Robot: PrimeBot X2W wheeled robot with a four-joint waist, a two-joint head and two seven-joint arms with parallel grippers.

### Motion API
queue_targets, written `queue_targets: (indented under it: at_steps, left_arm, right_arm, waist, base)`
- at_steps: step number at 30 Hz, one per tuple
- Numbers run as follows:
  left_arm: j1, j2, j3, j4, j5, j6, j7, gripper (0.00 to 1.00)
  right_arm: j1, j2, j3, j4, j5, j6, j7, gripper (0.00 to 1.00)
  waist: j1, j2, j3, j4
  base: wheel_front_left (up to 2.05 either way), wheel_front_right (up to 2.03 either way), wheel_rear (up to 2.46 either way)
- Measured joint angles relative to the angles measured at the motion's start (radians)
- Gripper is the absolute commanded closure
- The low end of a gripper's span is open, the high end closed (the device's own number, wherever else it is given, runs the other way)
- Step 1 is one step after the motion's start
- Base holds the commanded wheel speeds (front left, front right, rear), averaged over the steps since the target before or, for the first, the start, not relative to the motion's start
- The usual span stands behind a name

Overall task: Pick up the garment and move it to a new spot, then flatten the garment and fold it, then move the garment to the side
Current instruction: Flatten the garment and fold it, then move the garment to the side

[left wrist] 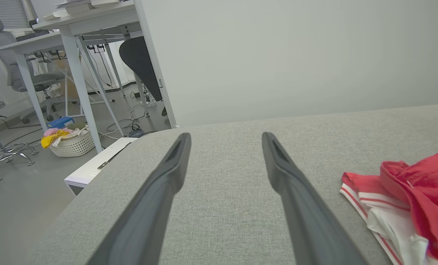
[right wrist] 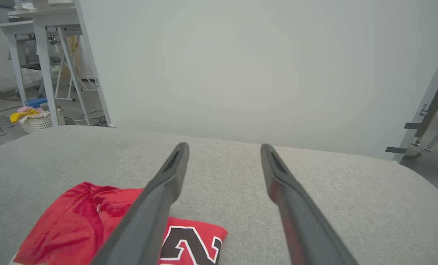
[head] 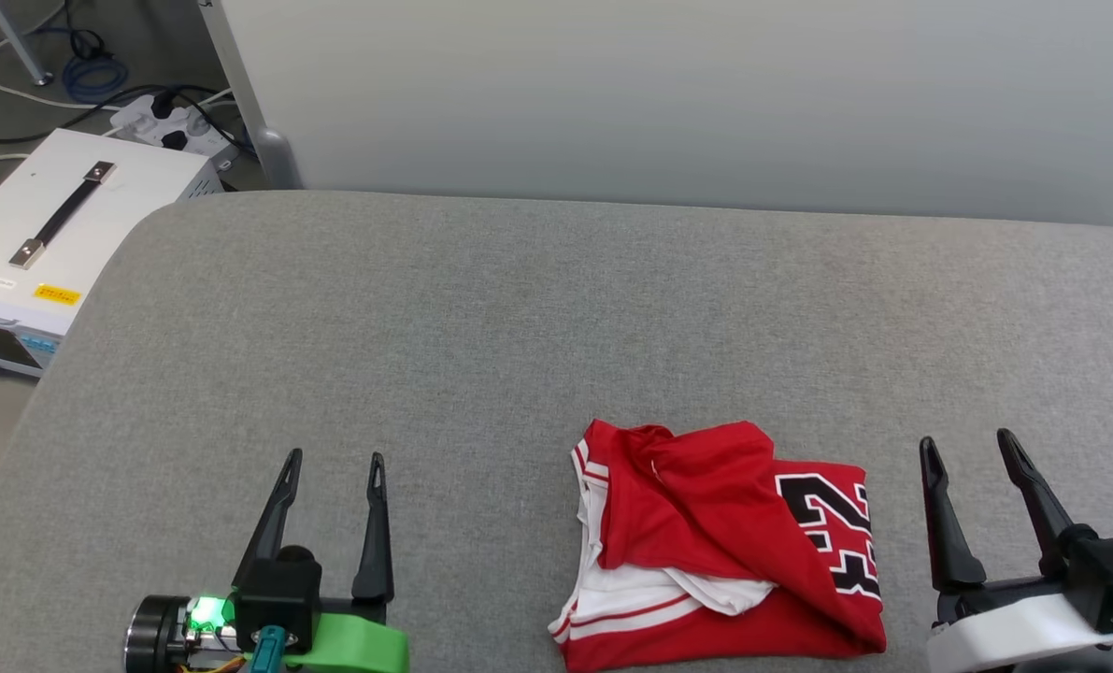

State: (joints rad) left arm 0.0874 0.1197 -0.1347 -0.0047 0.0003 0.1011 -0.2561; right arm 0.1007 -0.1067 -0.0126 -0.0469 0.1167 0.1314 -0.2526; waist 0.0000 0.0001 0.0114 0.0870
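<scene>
Red T-shirt (head: 706, 523) bunched, half-folded, on grey bench (head: 519, 308) near front edge, right of centre. Sits between grippers: just left of right gripper (head: 965, 437), well apart from left gripper (head: 335, 456). Both spread, empty. Right arm nearer for pickup.

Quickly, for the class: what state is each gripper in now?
Left gripper: open, holding nothing.
Right gripper: open, empty, clear of the red soft-fabric T-shirt with white sleeves.

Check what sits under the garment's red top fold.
Under the garment's red top fold, a white sleeve with red-striped trim pokes out, and a black number print shows at its right edge. Deeper layers are covered. The whole bundle lies on the grey surface.
</scene>
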Motion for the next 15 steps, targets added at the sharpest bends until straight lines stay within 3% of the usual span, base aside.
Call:
queue_targets:
  at_steps: [15]
  left_arm:
    - [0.015,0.012,-0.018,0.006,0.0,0.01,0.0,0.0]
  right_arm:
    - [0.042,0.032,-0.035,-0.025,-0.026,0.0,0.0,0.0]
  waist:
    - [0.0,0.0,-0.008,0.007]
  base:
    - [0.0,0.0,0.0]
